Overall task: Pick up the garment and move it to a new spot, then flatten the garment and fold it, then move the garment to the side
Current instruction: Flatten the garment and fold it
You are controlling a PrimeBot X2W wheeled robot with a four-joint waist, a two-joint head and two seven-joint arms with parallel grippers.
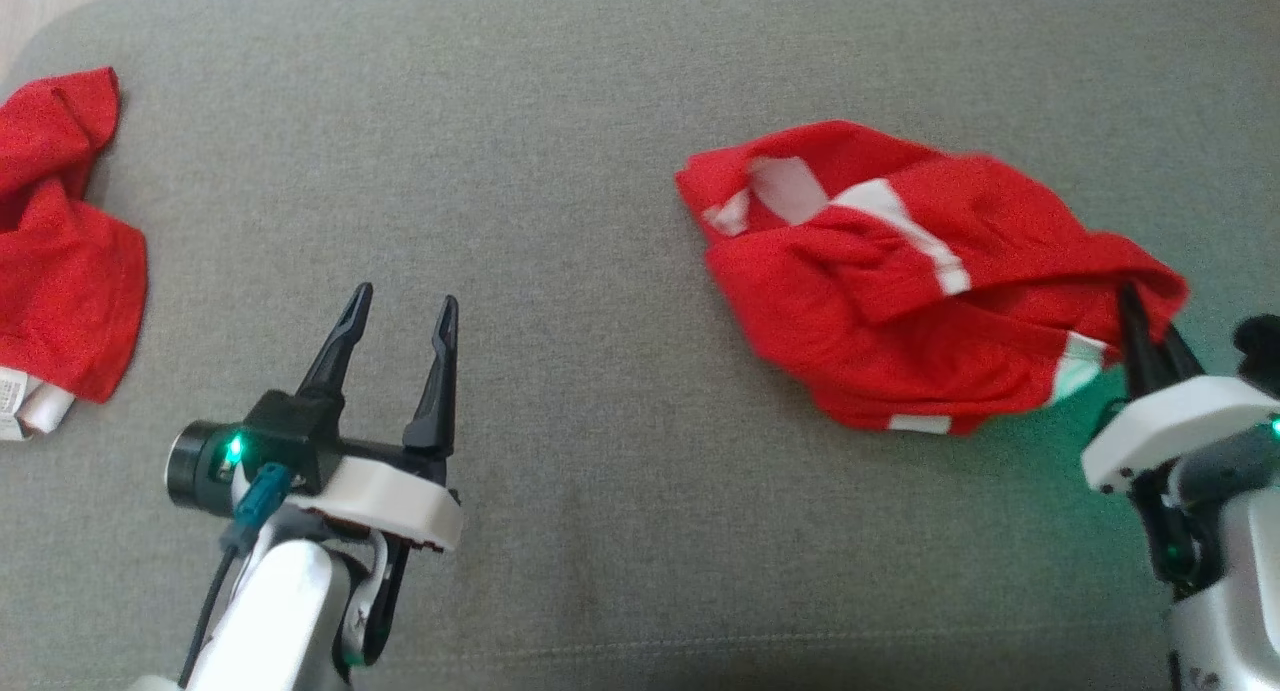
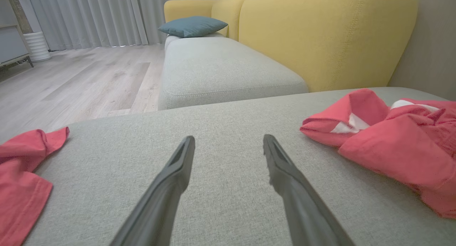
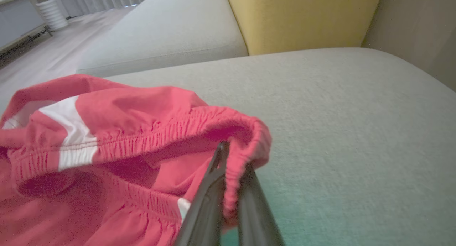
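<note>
The garment [image 1: 900, 301] is a crumpled pair of red shorts with white stripes, lying right of centre on the grey cushion [image 1: 560, 91]. My right gripper [image 1: 1140, 316] is shut on the elastic waistband at the shorts' right end. In the right wrist view the gathered waistband of the garment [image 3: 124, 132] folds over the right gripper [image 3: 231, 160], pinched between its fingers. My left gripper [image 1: 405, 296] hovers open over bare cushion at the lower left, well left of the shorts. From the left wrist, the left gripper [image 2: 228, 138] has nothing between its fingers, and the garment [image 2: 399, 142] lies to the right.
A second red garment [image 1: 60, 261] lies bunched at the cushion's left edge, with a white label at its lower end. Beyond the cushion stand a yellow sofa back [image 2: 320, 32], a grey seat with a blue pillow [image 2: 192, 25], and wooden floor [image 2: 78, 78].
</note>
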